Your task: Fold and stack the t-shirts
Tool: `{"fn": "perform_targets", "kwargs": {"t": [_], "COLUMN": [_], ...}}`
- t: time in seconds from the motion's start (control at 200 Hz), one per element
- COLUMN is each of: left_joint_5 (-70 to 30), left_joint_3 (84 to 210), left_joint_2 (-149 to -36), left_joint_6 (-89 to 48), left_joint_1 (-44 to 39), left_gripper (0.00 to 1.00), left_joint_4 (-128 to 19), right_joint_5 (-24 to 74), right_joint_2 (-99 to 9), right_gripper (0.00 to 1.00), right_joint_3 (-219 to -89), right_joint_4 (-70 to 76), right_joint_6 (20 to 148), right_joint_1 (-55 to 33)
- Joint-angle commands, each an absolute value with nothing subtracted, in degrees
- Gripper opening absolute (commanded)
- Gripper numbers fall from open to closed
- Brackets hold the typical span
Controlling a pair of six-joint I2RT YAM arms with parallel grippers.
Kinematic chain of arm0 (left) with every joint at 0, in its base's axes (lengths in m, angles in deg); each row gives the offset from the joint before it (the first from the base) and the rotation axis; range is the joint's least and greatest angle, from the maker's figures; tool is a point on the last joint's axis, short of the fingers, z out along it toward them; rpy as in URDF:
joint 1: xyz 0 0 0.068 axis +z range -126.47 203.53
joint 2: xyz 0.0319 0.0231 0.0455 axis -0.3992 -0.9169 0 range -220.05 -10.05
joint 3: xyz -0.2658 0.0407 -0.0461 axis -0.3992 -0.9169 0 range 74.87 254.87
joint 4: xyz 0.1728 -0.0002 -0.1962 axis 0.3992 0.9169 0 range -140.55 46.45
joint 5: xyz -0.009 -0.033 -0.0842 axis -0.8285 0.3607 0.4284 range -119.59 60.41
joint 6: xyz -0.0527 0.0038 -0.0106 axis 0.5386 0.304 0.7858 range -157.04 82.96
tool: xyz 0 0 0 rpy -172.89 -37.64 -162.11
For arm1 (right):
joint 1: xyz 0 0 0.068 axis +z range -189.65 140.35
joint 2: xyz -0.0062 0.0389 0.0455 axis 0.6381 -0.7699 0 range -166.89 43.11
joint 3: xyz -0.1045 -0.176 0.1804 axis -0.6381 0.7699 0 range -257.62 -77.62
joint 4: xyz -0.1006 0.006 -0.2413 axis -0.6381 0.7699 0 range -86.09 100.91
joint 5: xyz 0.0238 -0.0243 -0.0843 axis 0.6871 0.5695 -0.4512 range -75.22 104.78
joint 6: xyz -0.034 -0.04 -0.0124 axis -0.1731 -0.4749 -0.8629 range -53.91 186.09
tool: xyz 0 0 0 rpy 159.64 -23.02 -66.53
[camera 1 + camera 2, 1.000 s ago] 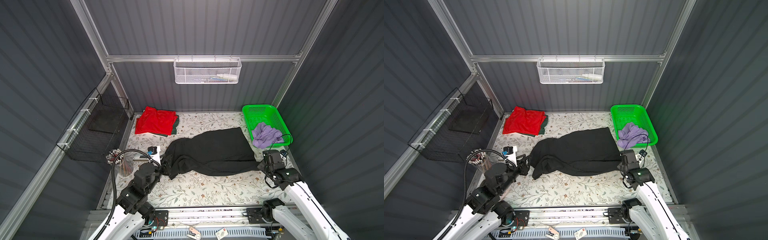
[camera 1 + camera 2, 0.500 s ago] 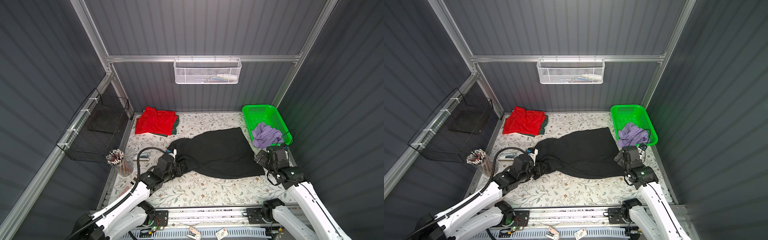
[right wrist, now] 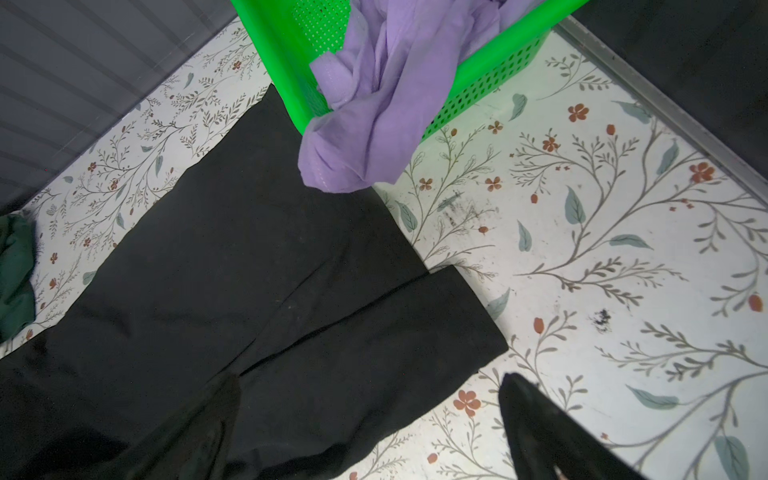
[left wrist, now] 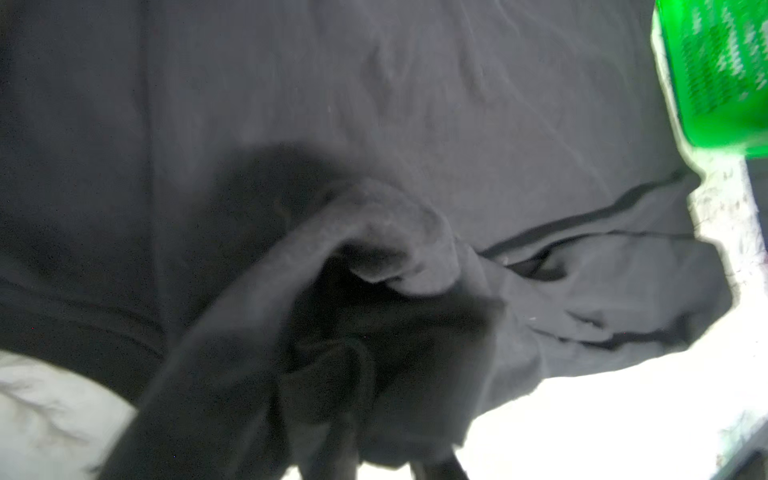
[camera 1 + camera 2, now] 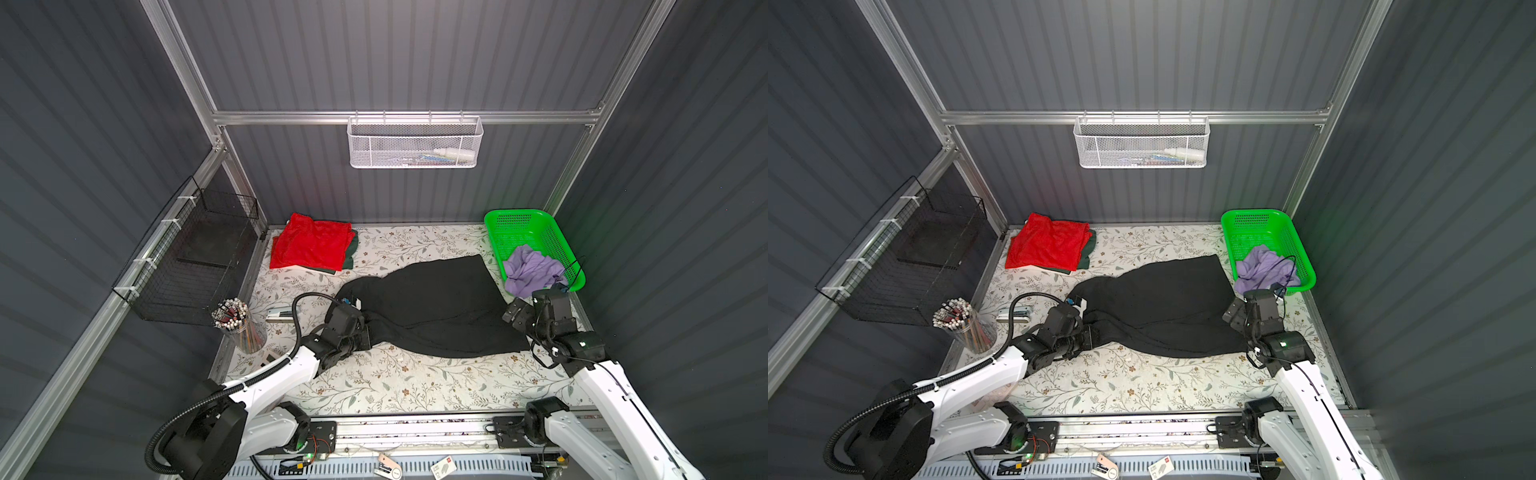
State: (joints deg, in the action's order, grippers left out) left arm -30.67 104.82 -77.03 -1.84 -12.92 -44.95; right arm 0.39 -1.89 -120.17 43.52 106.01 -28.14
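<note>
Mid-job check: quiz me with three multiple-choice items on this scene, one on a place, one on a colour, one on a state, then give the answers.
1. Where is the lavender shirt? A in the green basket; B hanging on the back wall; C in the black wire rack.
2. What colour is the shirt lying on the dark green shirt? A black; B red; C lavender.
3. How is the right tool? A shut on the basket; B shut on lavender cloth; C open.

Answers:
1 A, it lies bunched inside, spilling over the rim.
2 B, the red shirt covers most of it.
3 C, its fingers stand apart near the black shirt, gripping nothing.
</note>
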Motion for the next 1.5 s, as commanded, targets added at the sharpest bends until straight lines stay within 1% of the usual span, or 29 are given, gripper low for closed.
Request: {"fn": "perform_targets", "kwargs": {"t": [0.0,0.155,0.5,0.535,0.57,0.66,0.675,0.7,0.745,0.8,0.845,0.946,1.241,1.286,1.311,1.331,1.356,1.471,1.496], "left_joint_5": [-32.84,-35.97,-31.56,-29.60,-25.61,-11.59,-7.22,-3.03,1.08,1.48,-0.48,-2.79,5.52,7.77,9.29,10.10,10.39,7.15,5.98], "left_joint_3": [108.69,113.31,120.00,121.10,121.91,123.75,124.20,124.99,126.48,128.48,129.38,128.14,125.52,124.32,123.88,123.70,123.54,123.40,123.38], "left_joint_2": [-76.68,-74.87,-69.66,-68.48,-67.14,-64.41,-64.17,-63.99,-63.80,-63.40,-62.66,-59.49,-54.09,-53.31,-53.14,-53.04,-52.85,-51.13,-50.67], "left_joint_6": [-5.80,-10.38,-11.93,-12.23,-13.48,-16.06,-16.45,-17.02,-18.01,-20.22,-21.80,-23.48,-26.69,-26.50,-26.46,-26.49,-26.42,-25.89,-25.76], "left_joint_1": [-13.38,-13.38,-13.39,-13.38,-13.39,-13.38,-13.43,-13.45,-13.80,-14.45,-14.70,-14.70,-14.75,-14.70,-14.75,-14.71,-14.75,-14.74,-14.75], "left_gripper": [0.00,0.00,0.00,0.00,0.00,0.00,0.00,0.00,0.00,0.00,0.00,0.00,0.00,0.07,0.14,0.21,0.31,0.63,0.67], "left_joint_4": [-41.78,-32.23,-23.34,-22.63,-23.08,-25.82,-26.12,-26.17,-24.60,-19.96,-16.04,-12.01,-3.07,-3.40,-3.53,-3.53,-3.51,-4.05,-4.21], "right_joint_5": [1.78,3.53,6.98,7.36,7.53,7.51,7.49,7.49,7.26,7.16,6.90,6.36,1.45,1.20,1.14,1.16,0.95,0.61,0.52], "right_joint_2": [-2.47,-3.77,-8.69,-9.19,-9.72,-11.13,-11.44,-11.78,-12.40,-13.06,-13.23,-12.97,-12.95,-13.20,-13.37,-13.55,-13.73,-14.84,-15.02], "right_gripper": [0.99,0.99,0.99,0.99,0.99,0.99,0.99,0.99,0.99,0.99,0.99,0.99,0.99,0.99,0.99,0.99,0.99,0.99,0.99], "right_joint_3": [-119.99,-120.38,-120.94,-121.19,-121.54,-122.01,-122.01,-122.25,-122.61,-122.88,-123.02,-122.45,-120.47,-120.48,-120.46,-120.56,-120.67,-121.45,-121.63], "right_joint_4": [41.92,40.61,37.36,37.20,37.10,36.68,36.57,36.60,36.91,37.28,37.57,37.83,39.36,39.28,39.25,39.24,39.14,39.12,39.19], "right_joint_6": [104.44,103.58,103.53,103.31,103.06,102.93,102.92,102.93,103.14,103.31,103.78,104.40,103.25,103.09,102.87,102.91,102.76,102.63,102.57], "right_joint_1": [-28.14,-28.14,-28.14,-28.07,-28.09,-28.14,-28.14,-28.14,-28.14,-28.14,-28.14,-28.14,-28.14,-28.14,-28.14,-28.15,-28.14,-28.14,-28.14]}}
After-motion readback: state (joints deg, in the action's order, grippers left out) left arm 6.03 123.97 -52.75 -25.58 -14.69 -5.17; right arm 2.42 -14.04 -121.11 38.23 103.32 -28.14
